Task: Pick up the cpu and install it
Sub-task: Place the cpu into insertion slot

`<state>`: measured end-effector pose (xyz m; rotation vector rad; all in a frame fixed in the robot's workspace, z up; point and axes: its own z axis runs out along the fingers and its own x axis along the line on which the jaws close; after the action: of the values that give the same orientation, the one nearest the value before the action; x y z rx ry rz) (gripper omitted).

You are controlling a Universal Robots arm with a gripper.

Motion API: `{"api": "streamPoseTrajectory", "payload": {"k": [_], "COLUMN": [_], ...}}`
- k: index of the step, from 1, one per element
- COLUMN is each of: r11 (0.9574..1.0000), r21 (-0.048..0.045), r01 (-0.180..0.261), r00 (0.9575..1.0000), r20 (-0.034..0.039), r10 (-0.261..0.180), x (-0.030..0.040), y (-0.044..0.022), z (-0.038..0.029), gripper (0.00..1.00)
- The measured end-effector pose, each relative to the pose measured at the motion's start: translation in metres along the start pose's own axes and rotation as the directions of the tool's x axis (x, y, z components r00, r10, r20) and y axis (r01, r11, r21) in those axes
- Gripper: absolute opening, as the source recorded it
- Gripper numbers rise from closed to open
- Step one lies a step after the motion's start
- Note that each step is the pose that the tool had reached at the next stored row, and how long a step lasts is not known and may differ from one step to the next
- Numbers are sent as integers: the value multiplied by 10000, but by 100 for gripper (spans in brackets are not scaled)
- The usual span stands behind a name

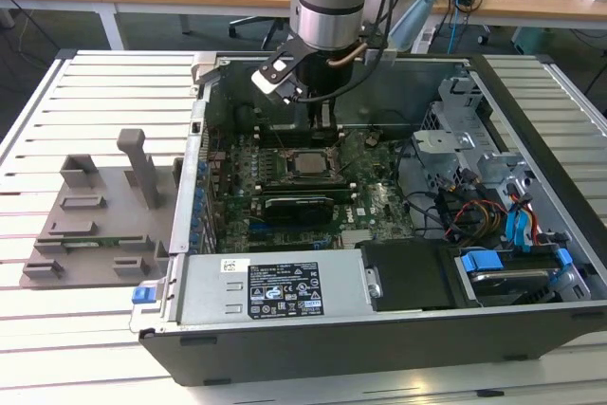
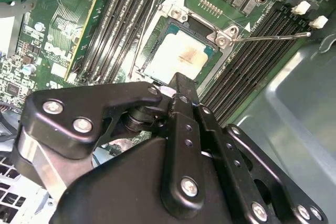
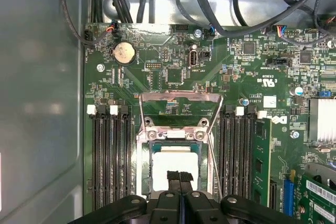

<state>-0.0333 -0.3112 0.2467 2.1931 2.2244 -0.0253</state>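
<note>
The single small, flat, square cpu with its pale silver-grey metal top [image 3: 176,161] is lying flat inside the one square socket [image 3: 145,153] on the green motherboard [image 3: 157,72], within the open dark grey computer case [image 1: 531,120]; in the exterior view it is showing near the middle of the board [image 1: 305,162]. One silver metal retention frame [image 3: 181,98] is standing swung open off the socket, and one thin metal lever [image 2: 268,37] is lying out to the side. Two banks of black memory slots [image 3: 107,156] are flanking the socket, one on either side. One round silver coin cell [image 3: 124,52] is sitting farther out on the board. The black end effector [image 3: 180,178] is hanging directly over the cpu with its two fingers pressed together and gripping nothing; whether the tips are touching the chip cannot be told. The one silver-and-grey robot arm [image 1: 327,7] is reaching straight down into the case, its wrist pointing vertically at the board. The case is resting on a white slatted tabletop [image 1: 76,92], and one large grey plastic tray with upright posts [image 1: 95,225] is lying beside it on the exterior view's left.
</note>
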Motion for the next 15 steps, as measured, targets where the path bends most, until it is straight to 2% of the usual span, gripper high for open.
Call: {"api": "streamPoseTrajectory", "payload": {"k": [6,9,14,15], "r11": [10000,10000,10000,10000], "r21": [0,0,0,1], "r01": [0,0,0,-1], "r00": [10000,10000,10000,10000], "r20": [0,0,1,0], "r10": [0,0,0,1], "x": [-2,-4,-6,-7], "y": [0,0,0,0], "z": [-96,-174,-250,-285], "gripper": [11,11,11,11]}}
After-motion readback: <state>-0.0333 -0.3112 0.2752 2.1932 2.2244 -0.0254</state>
